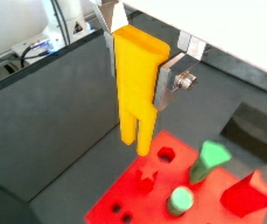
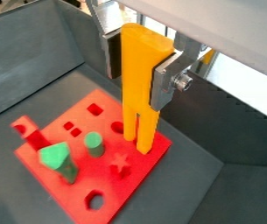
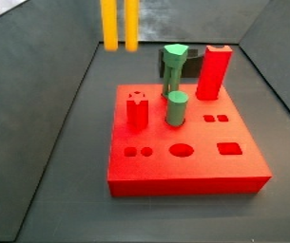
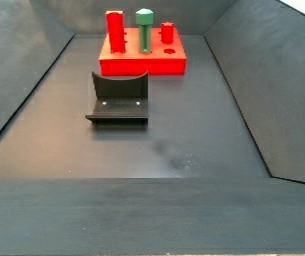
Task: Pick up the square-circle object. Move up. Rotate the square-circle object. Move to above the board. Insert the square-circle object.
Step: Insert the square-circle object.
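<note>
square-circle object (image 3: 119, 26) prongs hanging above, behind board (image 3: 185, 152), tool unseen

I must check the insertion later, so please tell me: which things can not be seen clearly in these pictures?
- The gripper, shut on the square-circle object: absent from the side view with the fixture; in the other side view only the prongs show, cut by the upper edge.
- The board: its holes are too small there.
- The target hole: hidden by the prongs in one wrist view.
</note>
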